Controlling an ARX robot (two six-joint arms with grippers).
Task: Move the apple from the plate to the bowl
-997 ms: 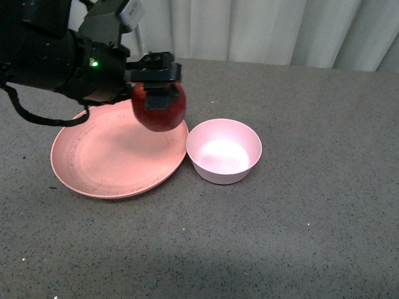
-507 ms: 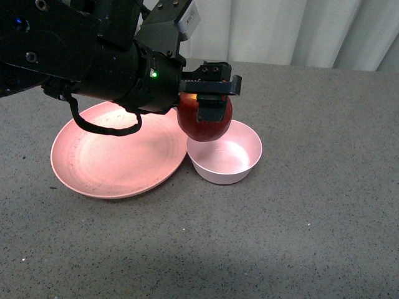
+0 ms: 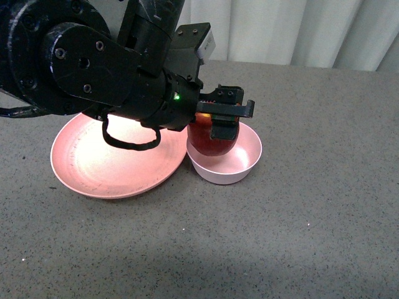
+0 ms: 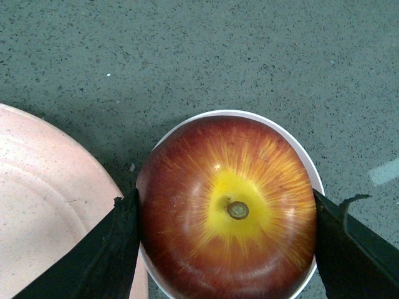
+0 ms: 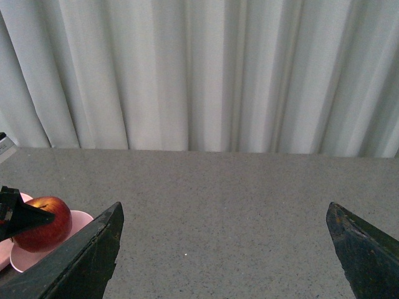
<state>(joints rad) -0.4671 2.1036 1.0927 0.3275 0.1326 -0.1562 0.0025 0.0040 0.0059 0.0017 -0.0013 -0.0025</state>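
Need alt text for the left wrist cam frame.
A red apple, yellow around its stem, is clamped by the left end effector between its two black fingers, directly above a small pale bowl whose rim just shows around it. A pink plate sits beside the bowl on a grey speckled table.

Probably lab: speckled grey tabletop (image 3: 324, 205), white curtain (image 5: 199, 75) backdrop.

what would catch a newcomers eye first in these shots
The glossy dark-red apple, clamped in the left gripper, hangs right at the mouth of the small pale pink bowl. The bulky black left arm fills the upper left of the front view, above the wide salmon-pink plate beside the bowl.
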